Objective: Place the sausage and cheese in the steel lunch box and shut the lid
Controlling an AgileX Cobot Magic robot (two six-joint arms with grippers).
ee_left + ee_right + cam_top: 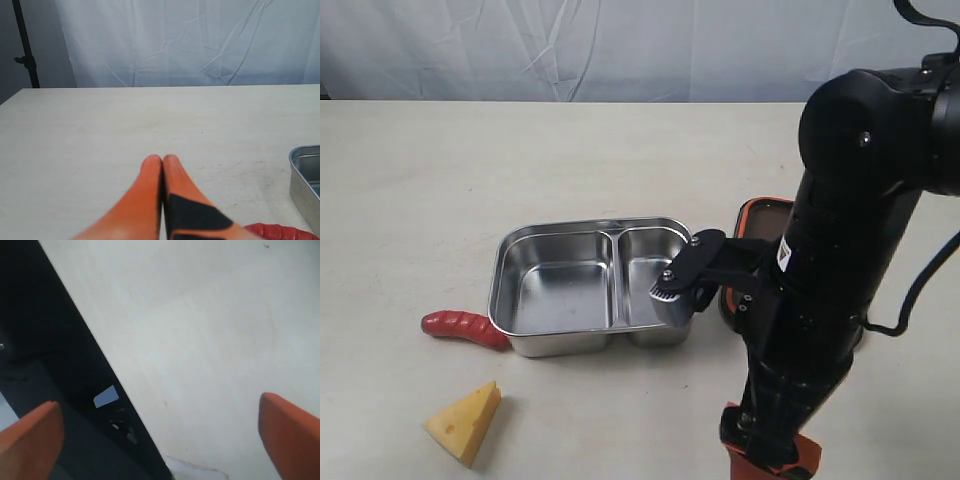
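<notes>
The steel lunch box (pixel 590 285) sits open and empty mid-table, and its corner (pixel 306 172) shows in the left wrist view. The red sausage (pixel 465 328) lies against the box's front left corner; its ridged end (pixel 277 233) appears beside my left gripper (pixel 162 161), which is shut with nothing in it, well above the bare table. The yellow cheese (pixel 467 422) lies nearer the front edge. The dark lid (pixel 760 215) with its orange rim rests right of the box, mostly hidden by my right arm. My right gripper (pixel 160 440) is open, fingers wide apart over the table's edge.
The bulky black right arm (pixel 840 250) stands in front of the box's right side and the lid. A white curtain (pixel 620 45) closes the back. The dark drop beyond the table edge (pixel 65 390) shows in the right wrist view.
</notes>
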